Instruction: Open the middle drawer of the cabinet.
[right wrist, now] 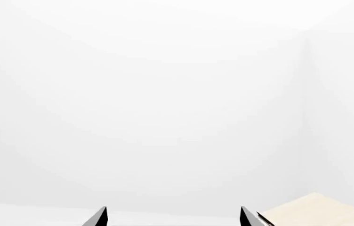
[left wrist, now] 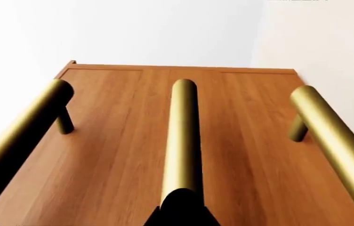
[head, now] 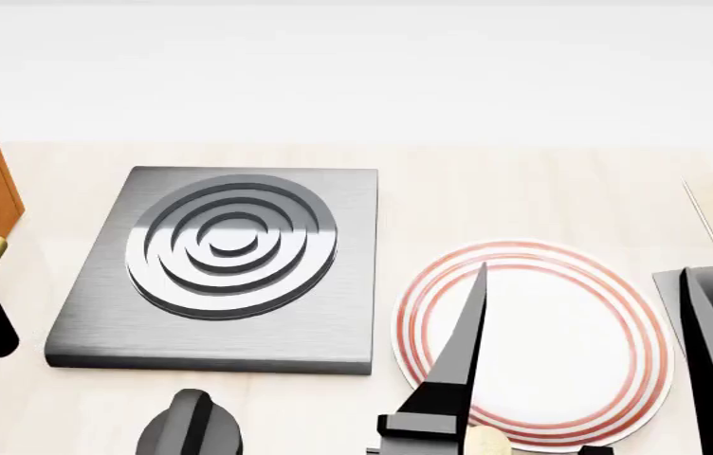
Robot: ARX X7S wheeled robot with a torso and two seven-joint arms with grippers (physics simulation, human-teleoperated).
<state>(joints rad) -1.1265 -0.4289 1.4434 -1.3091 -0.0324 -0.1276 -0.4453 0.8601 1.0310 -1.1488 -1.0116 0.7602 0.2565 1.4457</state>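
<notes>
Stove plate (head: 224, 270) and striped dish (head: 546, 346) sit side by side on the pale surface (head: 484, 199), well clear of the cabinet (left wrist: 164, 141) at far left. Left claw (left wrist: 180, 209) presses against the middle drawer (left wrist: 126, 155)'s brass bar; its spread I cannot tell. Right claw (right wrist: 173, 219) hangs wide, gripping nothing
</notes>
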